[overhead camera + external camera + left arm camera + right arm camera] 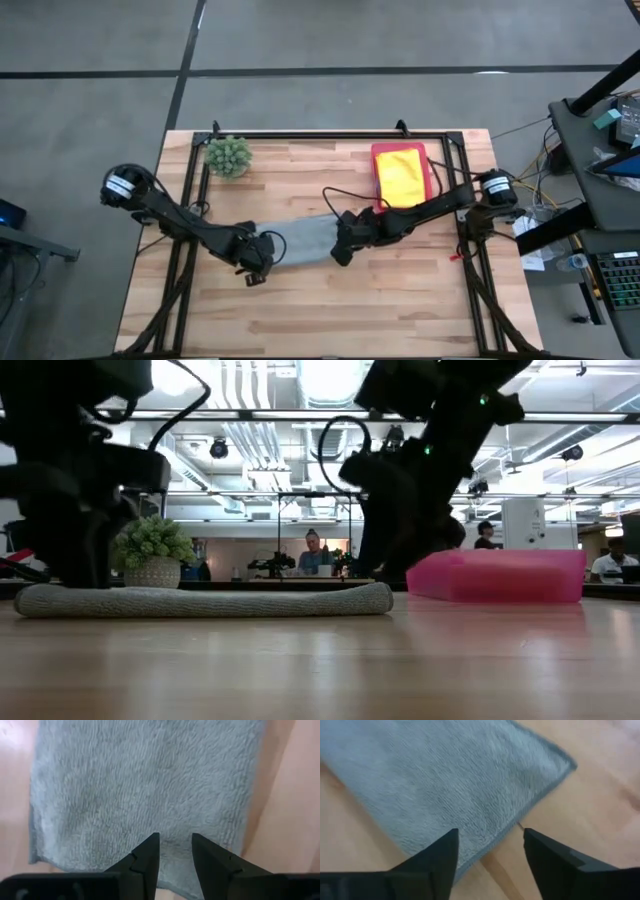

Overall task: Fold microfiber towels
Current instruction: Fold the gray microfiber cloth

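Observation:
A grey towel (305, 240) lies flat on the wooden table as a long strip, which also shows in the low view (200, 600). My left gripper (175, 842) is open low over the strip's left end (268, 248), fingers over its short edge. My right gripper (490, 837) is open wide at the strip's right end (342, 245), one finger over the cloth and one over bare wood. A yellow towel (400, 175) lies on the pink tray (432, 178). No other towels show. My left gripper's fingers (150, 855) stand over the grey towel's left end edge (175, 870), pointing down at it; I cannot tell whether they touch the cloth. My right gripper's fingers (442, 855) straddle the towel's short edge near its right corner (505, 832); I cannot tell whether they touch it.
The pink tray (500, 575) stands at the far right of the table, just behind my right arm. A spiky green plant in a pot (228, 156) stands at the far left. A black frame runs along the table's far and side edges. People show in the room behind.

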